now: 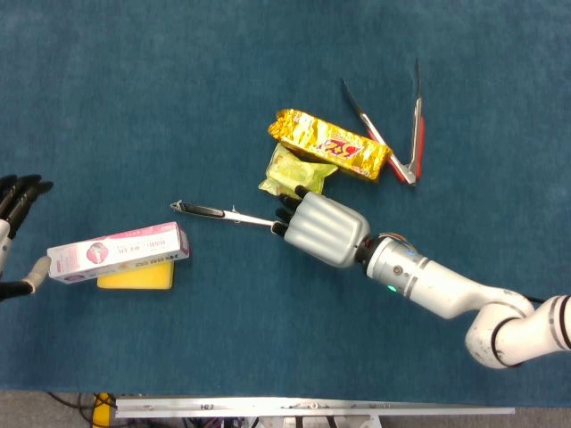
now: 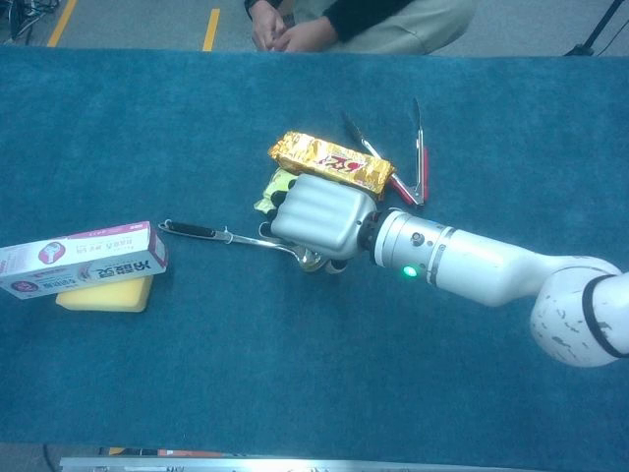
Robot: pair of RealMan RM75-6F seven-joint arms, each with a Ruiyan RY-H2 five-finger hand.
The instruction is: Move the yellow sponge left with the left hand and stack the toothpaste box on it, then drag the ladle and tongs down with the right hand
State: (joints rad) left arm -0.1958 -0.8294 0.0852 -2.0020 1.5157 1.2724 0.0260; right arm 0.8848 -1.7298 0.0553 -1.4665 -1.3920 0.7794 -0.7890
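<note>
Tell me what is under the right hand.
The right hand covers the ladle at its bowl end; only the handle shows, plus a sliver of bowl in the chest view. Whether the fingers grip it is hidden.

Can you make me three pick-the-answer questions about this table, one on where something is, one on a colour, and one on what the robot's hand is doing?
1. Where is the toothpaste box?
A. on the yellow sponge
B. under the tongs
C. inside a bowl

2. What colour is the long snack wrapper near the tongs?
A. purple
B. gold
C. white

3. What is the right hand doing?
A. lifting the tongs
B. lying over the bowl end of the ladle
C. resting on the box

Answers: 1 A, the box sits on top of the sponge. 2 B, the wrapper is shiny gold. 3 B, the hand covers the ladle's bowl and only the handle sticks out.
</note>
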